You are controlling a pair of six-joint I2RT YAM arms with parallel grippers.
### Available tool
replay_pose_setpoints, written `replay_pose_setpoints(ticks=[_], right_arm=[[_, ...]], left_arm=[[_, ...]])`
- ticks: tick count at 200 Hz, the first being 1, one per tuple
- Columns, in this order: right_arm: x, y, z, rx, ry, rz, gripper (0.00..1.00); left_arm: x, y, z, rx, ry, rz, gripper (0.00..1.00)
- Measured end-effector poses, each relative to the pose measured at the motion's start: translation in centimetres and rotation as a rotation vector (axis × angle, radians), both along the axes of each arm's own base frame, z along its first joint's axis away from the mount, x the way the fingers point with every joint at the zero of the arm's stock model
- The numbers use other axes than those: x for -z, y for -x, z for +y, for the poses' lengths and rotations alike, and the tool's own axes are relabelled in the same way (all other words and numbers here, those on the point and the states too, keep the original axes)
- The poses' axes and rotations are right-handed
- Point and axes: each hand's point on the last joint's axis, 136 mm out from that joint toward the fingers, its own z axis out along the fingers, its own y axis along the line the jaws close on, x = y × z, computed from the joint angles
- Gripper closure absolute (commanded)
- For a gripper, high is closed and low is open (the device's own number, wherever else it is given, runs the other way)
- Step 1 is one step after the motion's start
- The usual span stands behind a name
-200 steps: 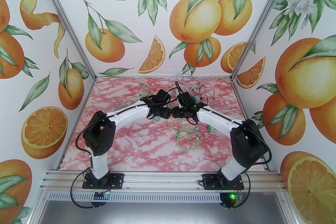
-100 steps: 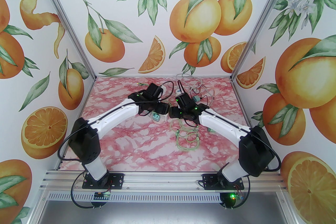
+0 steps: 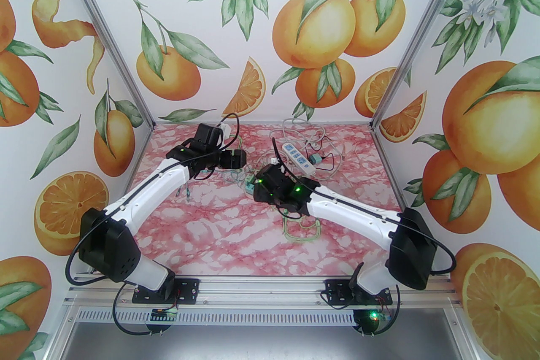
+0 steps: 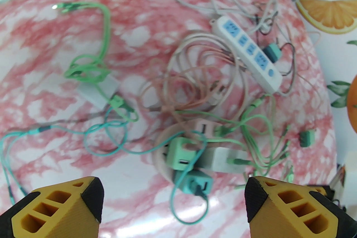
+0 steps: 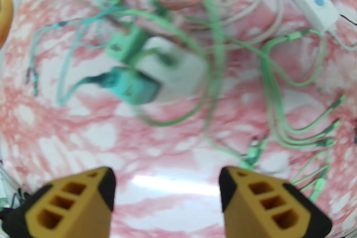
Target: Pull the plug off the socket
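Socket strip (image 4: 246, 50): white, all outlets seemingly empty. Left gripper (image 4: 173, 189) and right gripper (image 5: 166, 175): on the near side of the strip, jaws apart, holding nothing. White block (image 4: 220, 160): nearer than the strip, with two teal plugs (image 4: 180, 154) touching it; whether they are seated cannot be told. Free plug (image 4: 272, 52): lies just beside the strip. The task is judged not yet done.

I see the white power strip (image 4: 246, 50) lying flat toward the far right of the table (image 4: 41, 64), with all four blue socket faces turned up in plain view. A teal plug (image 4: 272, 52) lies just beside its right edge. Nearer me, a light green cube plug (image 4: 178, 156) and a darker teal plug (image 4: 196, 182) sit against a white adapter block (image 4: 220, 160). I cannot tell whether either is seated in it.
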Motion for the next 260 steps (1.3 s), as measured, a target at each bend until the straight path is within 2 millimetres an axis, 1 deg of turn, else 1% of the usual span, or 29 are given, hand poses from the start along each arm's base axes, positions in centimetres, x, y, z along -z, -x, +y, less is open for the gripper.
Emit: replay_pose_setpoints(ticks=[18, 36, 63, 87, 101, 151, 186, 221, 240, 260], right_arm=[[0.5, 0.0, 1.8, 0.000, -0.013, 0.013, 0.39], [1.8, -0.4, 2.5, 0.013, -0.002, 0.033, 0.39], [3.5, -1.2, 3.4, 0.026, 0.025, 0.052, 0.37], [4.0, -2.5, 4.1, 0.045, 0.045, 0.039, 0.37], [4.1, -3.2, 3.7, 0.065, 0.058, 0.032, 0.37], [4.5, -5.9, 0.2, 0.162, 0.094, 0.037, 0.36], [4.6, -7.2, -1.4, 0.209, 0.095, 0.043, 0.33], [5.0, -7.7, -2.0, 0.227, 0.101, 0.055, 0.33], [5.8, -8.2, -1.7, 0.236, 0.103, 0.076, 0.33], [5.7, -8.8, -1.2, 0.241, 0.091, 0.078, 0.29]], left_arm=[[0.5, 0.4, 1.3, -0.026, 0.002, 0.013, 0.10], [0.6, 0.6, 2.1, -0.047, 0.008, 0.017, 0.10], [0.1, 0.9, 2.4, -0.051, 0.026, 0.010, 0.10], [-0.1, 1.1, 2.4, -0.047, 0.035, 0.007, 0.10], [-0.3, 1.2, 2.4, -0.047, 0.038, 0.005, 0.10], [-0.4, 1.3, 2.7, -0.051, 0.042, 0.002, 0.10], [-0.4, 1.3, 2.7, -0.053, 0.042, 0.001, 0.10], [-0.5, 1.2, 2.8, -0.054, 0.042, 0.000, 0.10], [-0.5, 1.2, 2.8, -0.054, 0.042, 0.000, 0.09], [-0.5, 1.2, 2.8, -0.054, 0.043, 0.000, 0.09]])
